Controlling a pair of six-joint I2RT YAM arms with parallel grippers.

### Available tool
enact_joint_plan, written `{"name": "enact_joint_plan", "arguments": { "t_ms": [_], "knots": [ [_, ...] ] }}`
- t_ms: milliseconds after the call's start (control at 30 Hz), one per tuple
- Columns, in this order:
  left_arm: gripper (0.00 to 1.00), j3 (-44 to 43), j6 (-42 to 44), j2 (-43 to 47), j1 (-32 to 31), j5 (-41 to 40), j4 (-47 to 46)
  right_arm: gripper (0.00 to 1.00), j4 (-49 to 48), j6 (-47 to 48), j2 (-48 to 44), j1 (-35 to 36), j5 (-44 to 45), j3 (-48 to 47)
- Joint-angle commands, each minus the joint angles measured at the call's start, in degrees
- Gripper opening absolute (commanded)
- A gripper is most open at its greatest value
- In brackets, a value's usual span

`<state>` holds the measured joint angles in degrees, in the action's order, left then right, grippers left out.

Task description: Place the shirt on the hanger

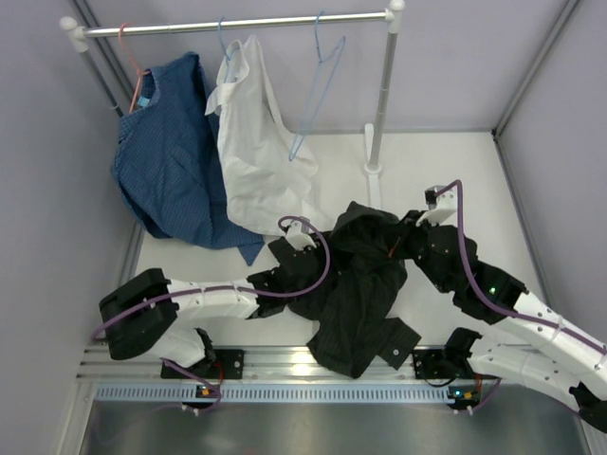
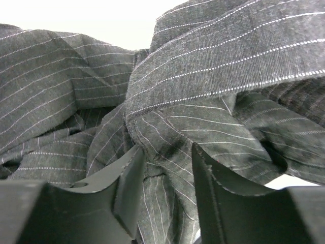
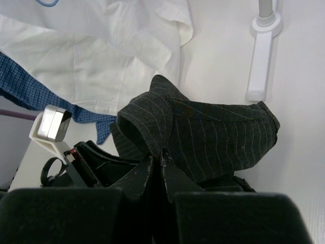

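Note:
The black pinstriped shirt lies crumpled on the white table between my two arms. My right gripper is shut on a fold near its collar, with the cloth pinched at the fingertips. My left gripper is at the shirt's left side. Its jaws stand apart over bunched fabric, and a fold lies between the fingers. The light-blue wire hanger hangs bare on the rail at the back, right of the white shirt and well away from both grippers.
A clothes rail on a post crosses the back. A blue shirt on a pink hanger and a white shirt on a blue hanger hang from it. The rack's foot stands behind the shirt. Grey walls close both sides.

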<state>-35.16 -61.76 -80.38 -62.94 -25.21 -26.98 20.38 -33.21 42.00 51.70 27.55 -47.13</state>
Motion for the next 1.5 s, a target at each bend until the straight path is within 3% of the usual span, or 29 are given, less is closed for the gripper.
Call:
{"name": "enact_joint_plan", "arguments": {
  "t_ms": [0,233,367,400,433,567,600,733,800,900,967,1033,1067,1133,1167,1233,1333,1367,1467],
  "knots": [
    [0.45,-2.72,2.17,-1.44,0.01,-2.03,-6.07,0.0,-5.53,-0.8,-1.48,0.33,-2.24,-0.68],
    [0.4,-0.36,3.13,-2.33,0.27,-4.14,-10.27,0.0,-5.53,-1.15,-4.03,0.33,-3.2,-0.68],
    [0.17,0.7,6.47,-1.19,0.36,-3.44,-13.71,0.0,-5.44,-1.07,-4.47,0.33,-3.64,-0.5],
    [0.04,0.62,7.52,-0.66,0.36,-3.27,-14.49,0.0,-5.35,-0.98,-4.47,0.33,-3.56,-0.42],
    [0.0,0.7,9.7,-0.05,0.36,-3.35,-14.59,0.0,-5.44,-0.89,-4.38,0.33,-3.64,-0.15],
    [0.0,0.01,13.85,6.27,0.36,-6.59,-8.19,0.0,-5.0,-0.89,-4.47,0.33,-4.43,0.38],
    [0.0,-0.61,14.9,9.85,0.36,-7.21,-3.04,0.0,-5.0,-0.89,-4.47,0.33,-4.7,0.38],
    [0.0,-4.74,23.75,19.69,0.36,-10.47,10.41,0.0,-5.09,-0.45,-3.33,0.33,-8.46,-1.37],
    [0.0,-5.79,28.51,24.37,0.36,-10.65,12.82,0.0,-5.44,-0.36,-1.4,0.33,-11.8,-2.78],
    [0.0,-12.98,35.99,31.67,0.36,-12.65,24.92,0.0,-6.84,-1.58,1.77,0.41,-20.15,-6.21],
    [0.0,-22.64,40.73,33.87,0.36,-13.98,35.79,0.0,-10.51,-3.08,3.26,0.85,-24.29,-7.35],
    [0.0,-30.8,45.56,33.1,0.36,-13.46,42.5,0.0,-14.99,-5.45,4.49,1.38,-31.71,-7.71],
    [0.0,-40.77,46.63,30.22,0.36,-13.98,50.28,0.0,-19.72,-6.24,6.67,1.3,-34.99,-7.97],
    [0.0,-50.4,50.39,26.61,0.36,-14.86,57.1,0.0,-25.98,-9.58,9.32,2.08,-44.63,-8.76],
    [0.0,-57.5,51.46,23.81,0.36,-15.21,59.74,0.0,-28.36,-10.55,11.68,2.7,-46.43,-8.85],
    [0.0,-61.24,52.61,22.46,0.36,-16.0,65.38,0.01,-31.71,-11.26,13.54,6.03,-47.15,-9.38],
    [0.0,-60.48,50.34,24.65,0.36,-14.7,68.81,0.13,-33.12,-10.29,14.6,9.19,-46.36,-7.55],
    [0.0,-59.16,49.64,25.87,0.36,-12.34,69.08,0.31,-34.17,-10.38,14.08,9.29,-46.71,-6.49],
    [0.0,-53.54,47.35,31.32,0.36,-5.93,69.61,0.54,-30.16,-6.36,10.67,8.94,-44.53,-3.85]
  ]
}}
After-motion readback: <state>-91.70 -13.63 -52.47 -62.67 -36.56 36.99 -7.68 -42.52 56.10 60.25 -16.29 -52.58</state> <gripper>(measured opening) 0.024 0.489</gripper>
